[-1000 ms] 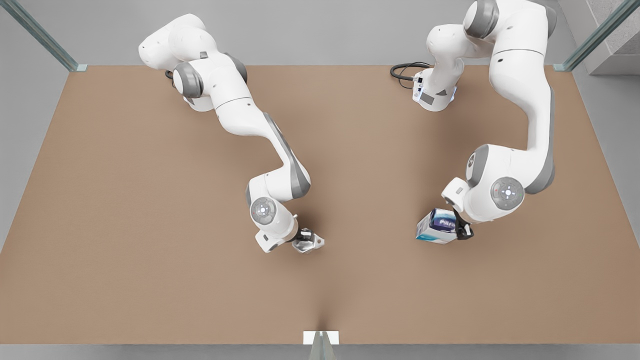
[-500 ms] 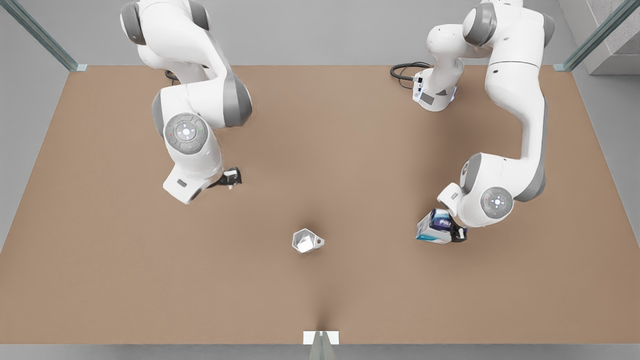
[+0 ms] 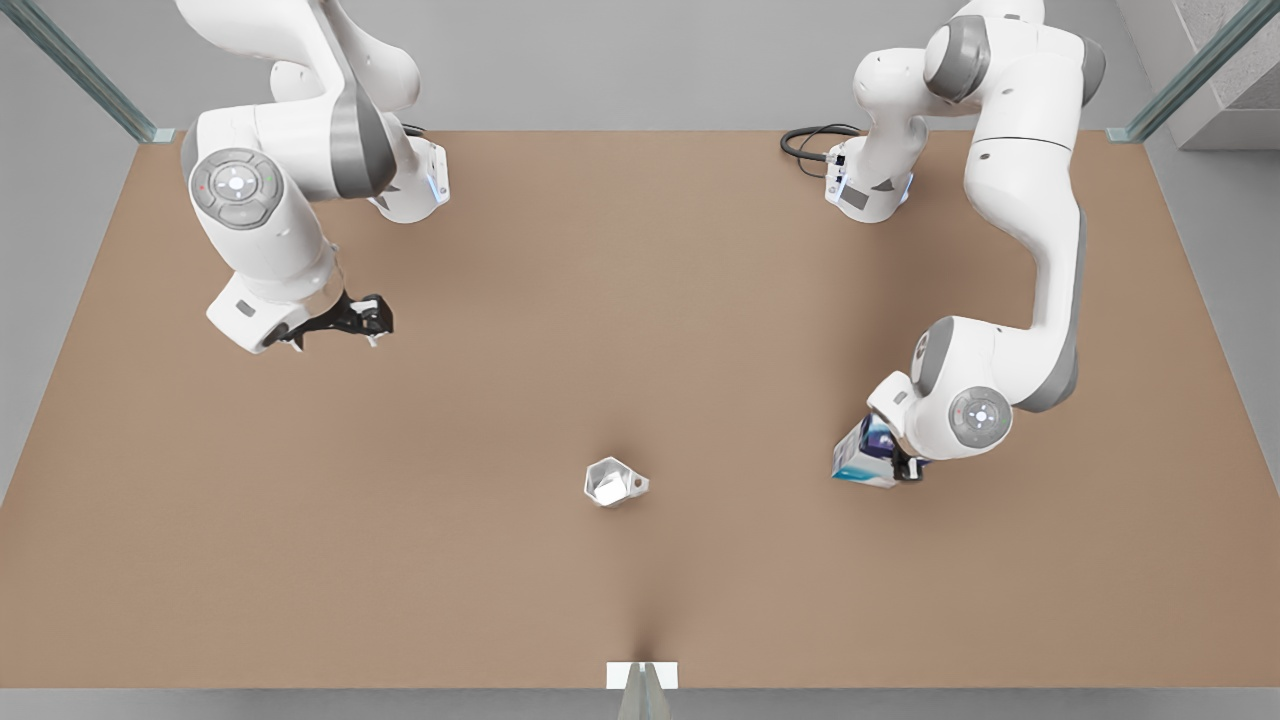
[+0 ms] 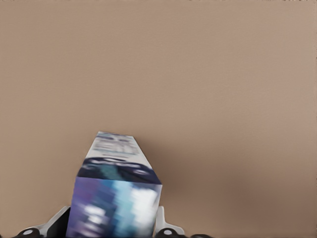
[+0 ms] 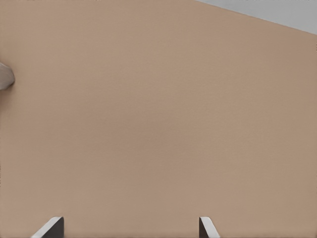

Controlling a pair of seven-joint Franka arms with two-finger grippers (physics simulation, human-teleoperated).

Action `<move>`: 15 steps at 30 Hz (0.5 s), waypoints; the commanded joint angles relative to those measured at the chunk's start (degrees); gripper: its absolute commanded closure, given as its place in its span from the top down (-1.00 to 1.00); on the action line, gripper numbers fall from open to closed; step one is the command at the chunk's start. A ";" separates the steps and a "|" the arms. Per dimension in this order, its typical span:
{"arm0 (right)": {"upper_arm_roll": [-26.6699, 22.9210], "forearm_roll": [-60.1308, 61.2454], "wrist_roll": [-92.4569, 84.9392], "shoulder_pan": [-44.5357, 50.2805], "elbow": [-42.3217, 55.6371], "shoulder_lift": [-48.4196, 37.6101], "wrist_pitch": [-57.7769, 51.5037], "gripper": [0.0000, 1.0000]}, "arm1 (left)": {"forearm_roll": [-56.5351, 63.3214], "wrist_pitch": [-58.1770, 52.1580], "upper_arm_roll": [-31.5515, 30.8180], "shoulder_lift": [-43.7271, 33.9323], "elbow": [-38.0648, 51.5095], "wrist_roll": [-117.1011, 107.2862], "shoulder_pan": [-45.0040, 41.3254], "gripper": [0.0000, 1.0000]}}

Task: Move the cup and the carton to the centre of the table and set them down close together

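While the cup (image 3: 612, 483) sits alone on the table (image 3: 640, 600) near the middle, toward the front edge, the carton (image 3: 866, 455) is well apart from it, off to the front view's right. My left gripper (image 3: 900, 462) squeezes the carton between its fingers (image 4: 162, 224), and the carton's long side points away from my wrist. To bring the two close, I think I must carry the carton toward the front view's left. My right gripper (image 3: 368, 322) waits far back on the front view's left, fingers (image 5: 204, 227) spread apart, holding nothing.
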 commanded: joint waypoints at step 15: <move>0.01 0.00 0.00 0.09 0.00 0.35 0.18 1.00 | -0.81 -5.84 0.09 -6.42 0.00 -29.52 -8.52 0.37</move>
